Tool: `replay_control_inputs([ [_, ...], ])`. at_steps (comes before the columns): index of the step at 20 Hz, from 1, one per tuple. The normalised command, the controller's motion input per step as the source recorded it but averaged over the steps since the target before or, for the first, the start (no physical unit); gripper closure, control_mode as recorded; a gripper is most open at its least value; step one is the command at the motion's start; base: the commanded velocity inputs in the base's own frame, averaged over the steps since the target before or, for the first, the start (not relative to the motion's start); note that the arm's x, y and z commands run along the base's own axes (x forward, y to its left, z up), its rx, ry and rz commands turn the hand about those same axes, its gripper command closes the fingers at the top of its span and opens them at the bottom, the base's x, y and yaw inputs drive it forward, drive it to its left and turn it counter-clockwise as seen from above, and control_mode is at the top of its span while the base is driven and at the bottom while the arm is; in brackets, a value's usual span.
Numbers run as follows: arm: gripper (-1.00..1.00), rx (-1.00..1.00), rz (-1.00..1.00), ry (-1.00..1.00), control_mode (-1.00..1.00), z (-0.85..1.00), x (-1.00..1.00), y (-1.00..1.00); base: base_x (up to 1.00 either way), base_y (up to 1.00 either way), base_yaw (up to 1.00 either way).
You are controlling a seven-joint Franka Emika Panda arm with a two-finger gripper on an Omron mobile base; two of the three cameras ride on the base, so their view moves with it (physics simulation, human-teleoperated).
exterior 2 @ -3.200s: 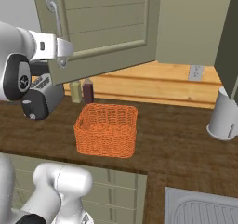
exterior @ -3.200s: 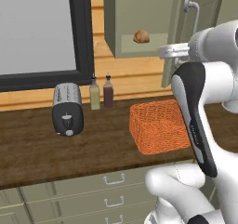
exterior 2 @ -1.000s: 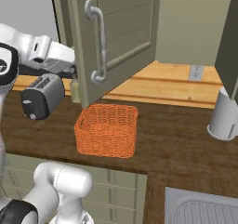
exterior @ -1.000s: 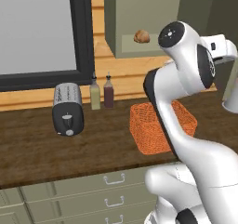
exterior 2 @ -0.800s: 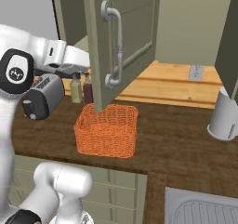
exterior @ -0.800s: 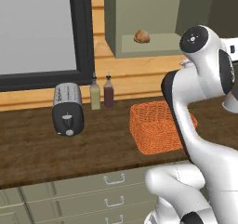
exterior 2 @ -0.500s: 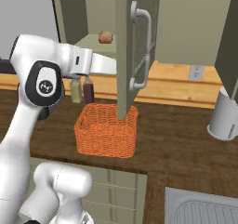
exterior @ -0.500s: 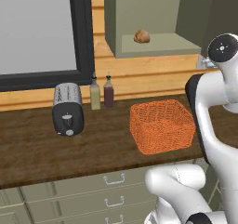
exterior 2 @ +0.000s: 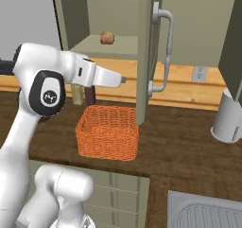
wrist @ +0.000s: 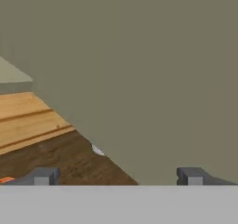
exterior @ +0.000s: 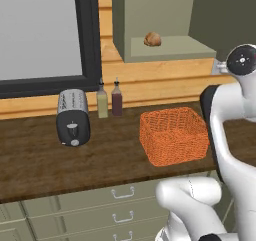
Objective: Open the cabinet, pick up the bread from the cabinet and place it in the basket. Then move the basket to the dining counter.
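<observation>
Your gripper [wrist: 116, 175] is standing wide and empty, facing the inside of the open door of the cabinet [exterior 2: 145, 47]. The bread [exterior: 152, 39] is sitting on the cabinet's shelf [exterior: 170, 46], and the basket [exterior: 173, 135] is resting on the desk [exterior: 45, 155] below it, right of the toaster [exterior: 73, 116].

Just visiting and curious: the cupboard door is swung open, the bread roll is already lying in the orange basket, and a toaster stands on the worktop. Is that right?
Not quite. The roll sits on the cupboard shelf, as the left base view shows; the basket holds nothing. The door is open, and the toaster stands on the worktop.
</observation>
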Motion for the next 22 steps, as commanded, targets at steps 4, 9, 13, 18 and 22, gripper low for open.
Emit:
replay_control_inputs([
  [4, -1.0, 0.29, 0.05, 0.0, -1.0, 0.07, 0.3, 0.94, 0.0, 0.0, 0.0],
  [9, -1.0, 0.33, 0.05, -0.01, -1.0, 0.09, 0.57, 0.58, 0.0, 0.0, 0.0],
  [13, -1.0, 0.22, 0.0, 0.0, -1.0, 0.02, 0.89, 0.29, 0.0, 0.0, 0.0],
  [18, -1.0, 0.14, 0.0, 0.0, -1.0, 0.08, 0.94, 0.32, 0.0, 0.0, 0.0],
  [22, -1.0, 0.13, 0.0, 0.0, -1.0, 0.08, 0.81, 0.61, 0.0, 0.0, 0.0],
])
